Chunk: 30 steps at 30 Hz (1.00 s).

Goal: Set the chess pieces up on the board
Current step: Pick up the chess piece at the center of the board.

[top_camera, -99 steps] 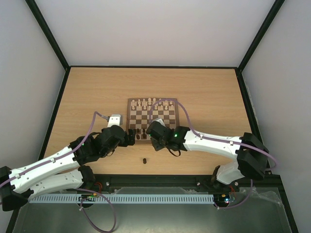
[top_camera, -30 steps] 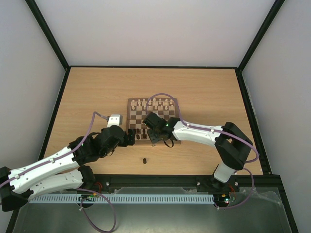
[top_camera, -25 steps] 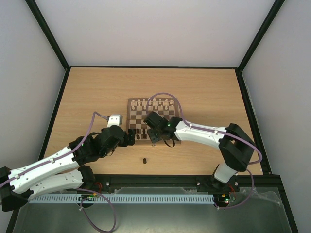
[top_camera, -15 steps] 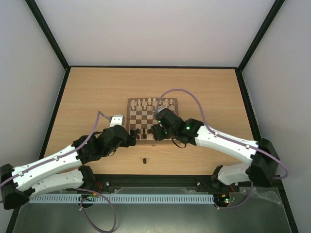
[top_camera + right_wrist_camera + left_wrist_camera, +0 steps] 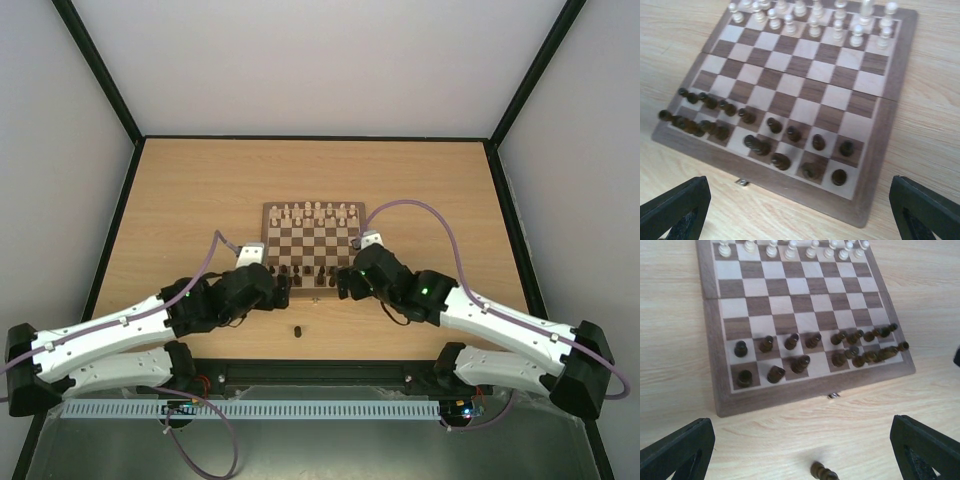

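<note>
The board [image 5: 314, 242] lies mid-table, with dark chess pieces [image 5: 311, 272] standing in its two near rows. They show in the left wrist view [image 5: 800, 363] and the right wrist view [image 5: 780, 161]. On both halves of the board they stand one to a square. One dark piece [image 5: 297, 329] lies loose on the table in front of the board, low in the left wrist view [image 5: 822, 472]. My left gripper [image 5: 283, 290] is open and empty at the board's near left corner. My right gripper [image 5: 345, 283] is open and empty at the near right side.
Cream-white pieces [image 5: 318, 211] fill the board's far rows [image 5: 810, 20]. A small metal clasp [image 5: 833, 396] sits on the board's near border. Black frame rails edge the table on all sides, and the arm bases stand at the near edge.
My right gripper has opened and swung right, from over the near rows to the board's near right side. The left arm has shifted slightly right towards the near edge.
</note>
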Available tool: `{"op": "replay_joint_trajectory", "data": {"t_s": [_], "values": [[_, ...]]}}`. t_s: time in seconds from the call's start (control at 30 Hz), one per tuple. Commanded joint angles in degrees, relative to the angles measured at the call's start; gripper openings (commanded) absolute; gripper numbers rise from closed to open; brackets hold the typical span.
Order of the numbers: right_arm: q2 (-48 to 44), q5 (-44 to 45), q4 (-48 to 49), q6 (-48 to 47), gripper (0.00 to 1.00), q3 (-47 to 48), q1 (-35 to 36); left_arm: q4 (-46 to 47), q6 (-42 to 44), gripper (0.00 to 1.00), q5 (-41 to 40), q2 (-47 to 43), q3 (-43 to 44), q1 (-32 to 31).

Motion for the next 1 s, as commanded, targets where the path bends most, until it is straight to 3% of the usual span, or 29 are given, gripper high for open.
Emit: {"op": "replay_joint_trajectory", "data": {"t_s": [0.0, 0.47, 0.57, 0.7, 0.97], "values": [[-3.46, 8.70, 2.87, 2.37, 0.99, -3.64, -0.23, -3.49, -6.18, 0.99, -2.07, 1.23, 1.23, -4.19], [-5.06, 14.36, 5.65, 5.05, 0.99, -8.57, -0.59, -1.27, -16.18, 0.99, -4.47, 7.20, -2.46, -14.91], [-5.82, 12.04, 5.72, 4.66, 0.87, -8.84, -2.29, -1.80, -15.97, 0.99, -4.57, 8.87, -1.81, -15.83], [-5.74, 7.63, 6.74, 4.03, 0.78, -9.62, -5.93, -2.20, -15.22, 0.99, -4.90, 10.54, -1.01, -16.35], [-2.25, 4.33, 6.58, 3.34, 0.73, -8.59, -7.18, -2.43, -18.67, 0.99, -6.35, 12.16, -1.95, -18.64]]}}
